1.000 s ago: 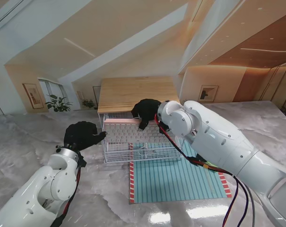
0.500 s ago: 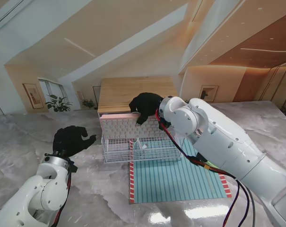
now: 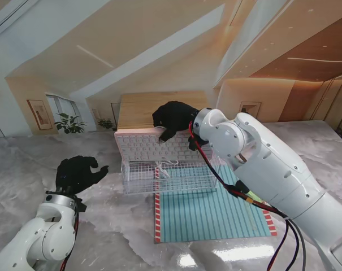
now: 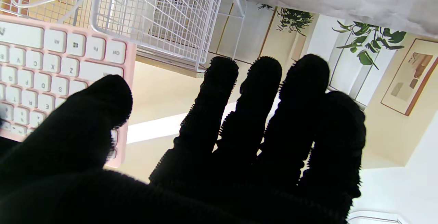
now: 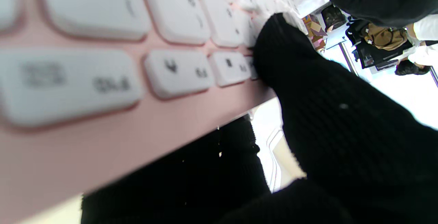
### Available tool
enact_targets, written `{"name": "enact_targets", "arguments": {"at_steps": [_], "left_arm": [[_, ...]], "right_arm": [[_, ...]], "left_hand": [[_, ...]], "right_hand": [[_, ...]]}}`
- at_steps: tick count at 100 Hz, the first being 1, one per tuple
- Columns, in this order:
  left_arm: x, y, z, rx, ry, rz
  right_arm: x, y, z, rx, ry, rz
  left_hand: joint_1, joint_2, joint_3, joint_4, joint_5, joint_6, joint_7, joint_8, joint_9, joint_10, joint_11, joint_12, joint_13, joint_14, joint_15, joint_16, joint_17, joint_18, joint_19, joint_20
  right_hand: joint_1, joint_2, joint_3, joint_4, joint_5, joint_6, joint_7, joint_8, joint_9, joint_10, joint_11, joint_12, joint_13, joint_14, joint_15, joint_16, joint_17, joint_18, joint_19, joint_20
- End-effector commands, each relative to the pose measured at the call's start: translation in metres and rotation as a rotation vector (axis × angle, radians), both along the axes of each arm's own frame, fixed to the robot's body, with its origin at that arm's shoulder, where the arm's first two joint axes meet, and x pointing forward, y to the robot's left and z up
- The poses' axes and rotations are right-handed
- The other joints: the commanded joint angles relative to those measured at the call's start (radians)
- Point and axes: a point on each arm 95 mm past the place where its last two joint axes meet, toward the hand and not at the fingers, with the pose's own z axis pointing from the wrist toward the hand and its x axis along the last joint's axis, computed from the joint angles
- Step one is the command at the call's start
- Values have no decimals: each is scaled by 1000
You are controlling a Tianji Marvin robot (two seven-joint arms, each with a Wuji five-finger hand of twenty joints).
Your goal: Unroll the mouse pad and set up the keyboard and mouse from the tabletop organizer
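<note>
My right hand (image 3: 173,118) is shut on the top edge of the pink keyboard with white keys (image 3: 151,148), which stands upright and is lifted partly out of the white wire organizer (image 3: 169,176). Close up, the thumb (image 5: 301,80) presses on the keys of the keyboard (image 5: 102,63) and the other fingers wrap behind its edge. My left hand (image 3: 76,173) hovers open to the left of the organizer, holding nothing; its fingers (image 4: 253,114) are spread, with the keyboard (image 4: 51,63) beyond them. The teal striped mouse pad (image 3: 213,212) lies flat, nearer to me than the organizer. I cannot make out the mouse.
White cables (image 3: 166,167) lie inside the wire organizer. A wooden shelf top (image 3: 159,107) sits behind it. The table surface (image 3: 114,226) is glossy grey marble. The mouse pad has a red and white edge (image 3: 157,217) on its left side.
My right hand has raised the keyboard higher out of the organizer. My left hand has drawn back to the left and nearer to me, away from the organizer.
</note>
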Motion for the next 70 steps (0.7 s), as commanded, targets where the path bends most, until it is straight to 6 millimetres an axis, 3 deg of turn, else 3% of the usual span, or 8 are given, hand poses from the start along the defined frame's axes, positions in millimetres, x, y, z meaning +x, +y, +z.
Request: {"name": "enact_targets", "arguments": {"at_steps": [1,70], "left_arm": [[-3,-2,1,-4,4,-10],[-2,-1,2,0,-2,-1]], "right_arm": [[-4,4,9,10,-10,14],[-7,0,48,140,-11,2]], "left_hand": [[-18,20,-18,-13,-5,20,-9,-10,-21,21,-8,-8,-14,65,-2,5,-17,-26,-1,21],[-19,16,-13,-12,2,23,-18,-12,-17,23,-10,-9,-14,64,-6,5,-17,-26,-3,22]], "right_hand": [[112,111,138,39,76,-150,99,56,-3,17,16,9,30,13,37,10,22,-32,-64,-33],[116,114,131,41,75,-151,99,57,-3,18,12,11,29,14,36,10,21,-31,-65,-30]]}}
